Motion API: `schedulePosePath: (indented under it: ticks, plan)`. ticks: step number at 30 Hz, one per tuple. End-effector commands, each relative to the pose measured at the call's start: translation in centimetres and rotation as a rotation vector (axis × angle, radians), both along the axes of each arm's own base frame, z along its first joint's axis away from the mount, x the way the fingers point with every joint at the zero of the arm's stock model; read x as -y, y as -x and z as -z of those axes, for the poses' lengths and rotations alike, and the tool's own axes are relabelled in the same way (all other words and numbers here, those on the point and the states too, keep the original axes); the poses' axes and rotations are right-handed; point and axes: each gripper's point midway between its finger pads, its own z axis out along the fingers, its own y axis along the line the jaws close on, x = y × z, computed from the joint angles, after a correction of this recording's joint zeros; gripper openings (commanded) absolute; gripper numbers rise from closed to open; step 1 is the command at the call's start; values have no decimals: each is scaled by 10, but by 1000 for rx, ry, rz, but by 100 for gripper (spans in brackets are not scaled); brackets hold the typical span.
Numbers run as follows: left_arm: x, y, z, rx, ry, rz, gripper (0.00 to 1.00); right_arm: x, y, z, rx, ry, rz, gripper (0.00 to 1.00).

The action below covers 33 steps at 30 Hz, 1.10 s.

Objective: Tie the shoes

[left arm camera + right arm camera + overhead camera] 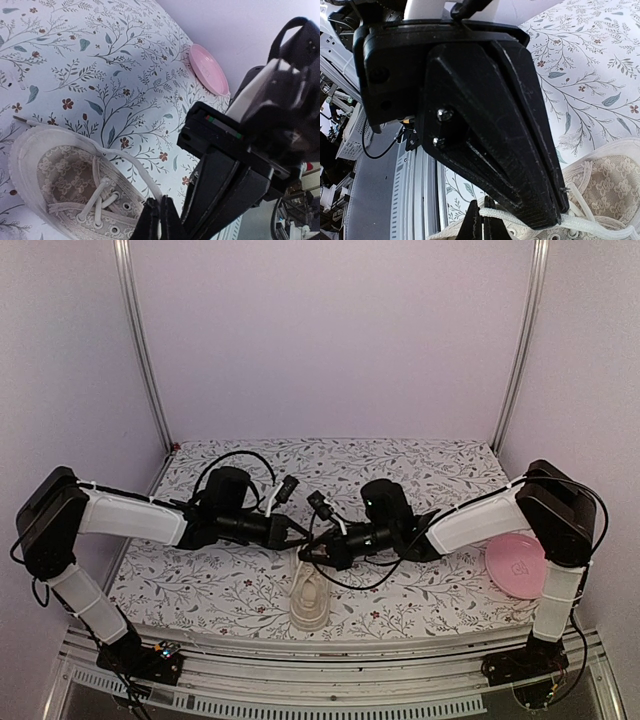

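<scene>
Quick pass from my remote station: 1 cream sneaker (308, 602) lies on the floral cloth (420, 470), and a pink plate lies on it too. In the top view its open collar faces the near table edge, roughly midway between the 2 arm bases, and its toe points to the back. The pink plate (517, 565) sits well apart to the sneaker's right, flat on the cloth. Both arms reach in low and meet just behind the collar end. The left gripper (305, 533) comes in from the sneaker's left with its fingers pressed together. Its wrist view shows the lace-pattern upper (55, 180) below and a white strand of the laces (102, 192) curving up into the tips (157, 220), so it looks pinched there. The right gripper (318, 552) comes from the sneaker's right, just beside the left one. In its wrist view the fingers (472, 222) are together on the laces (520, 216), and the strand runs taut across to the left gripper's tip. The 2 grippers are nearly touching over the eyelets.
</scene>
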Motion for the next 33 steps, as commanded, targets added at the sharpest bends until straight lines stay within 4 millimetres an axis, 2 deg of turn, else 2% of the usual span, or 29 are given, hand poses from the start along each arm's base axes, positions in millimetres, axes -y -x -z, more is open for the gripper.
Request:
schedulePosePath:
  ticks: [1,6,11,16,24,28,33]
  plan:
    - [-2,-9,-12,42,1,-39,0,-13,8,-21,26,-38,-23,2]
    - [-4,-10,-18,59,26,-58,0,-17,16,-24,39,-30,-20,2]
    - [-4,-8,-26,62,80,-70,0,-21,13,-14,40,17,26,2]
    - [-3,-2,-25,47,109,-55,0,-17,-9,3,39,94,170,2]
    - [-5,3,-25,40,128,-40,0,3,-41,26,71,214,377,2]
    - [-2,6,-24,32,136,-17,0,7,-49,25,88,223,425,2]
    - [-1,9,-17,12,127,-6,0,-3,-42,13,98,163,363,2]
